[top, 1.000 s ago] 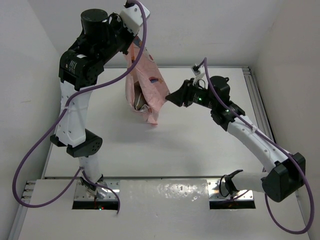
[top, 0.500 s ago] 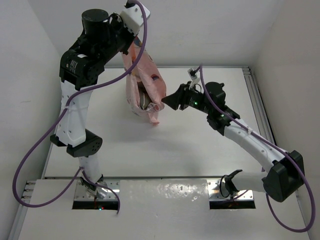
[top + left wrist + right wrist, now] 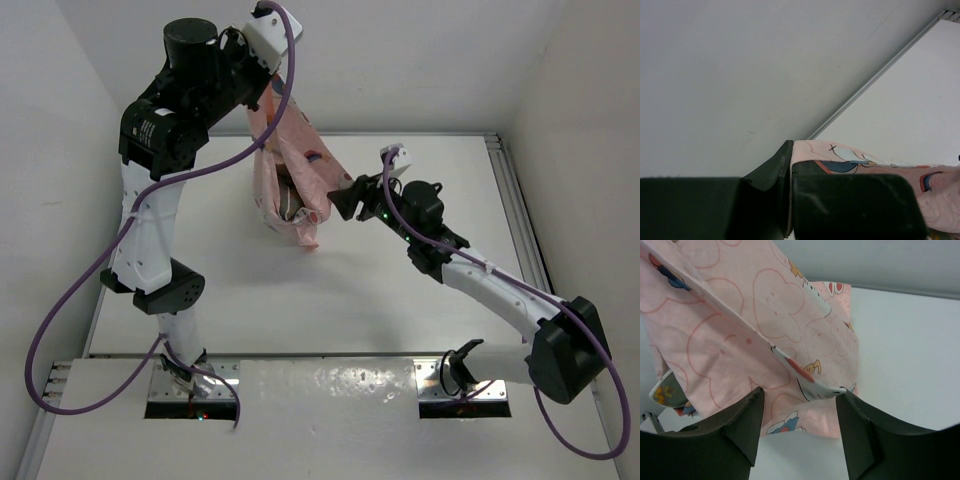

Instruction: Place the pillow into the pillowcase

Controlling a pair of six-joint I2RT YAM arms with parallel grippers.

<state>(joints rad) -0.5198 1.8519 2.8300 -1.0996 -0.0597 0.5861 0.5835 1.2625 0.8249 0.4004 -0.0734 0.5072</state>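
The pink printed pillowcase (image 3: pixel 296 165) hangs from my raised left gripper (image 3: pixel 262 98), whose jaws are shut on its top edge. In the left wrist view the pink pillowcase (image 3: pixel 865 161) is pinched between the dark fingers of the left gripper (image 3: pixel 791 156). A dark grey patch of the pillow (image 3: pixel 288 200) shows inside the hanging cloth, low down. My right gripper (image 3: pixel 341 200) stands open at the cloth's right side. In the right wrist view a hemmed edge of the pillowcase (image 3: pixel 807 380) lies between the spread jaws of the right gripper (image 3: pixel 800 392), unpinched.
The white table (image 3: pixel 360 300) runs out to a metal rail (image 3: pixel 515 200) on the right and white walls at the back and sides. The lower corner of the cloth hangs above the table at mid-back.
My right gripper has opened wider and its wrist has swung left and closer to the cloth. The left arm and its grip have stayed put.
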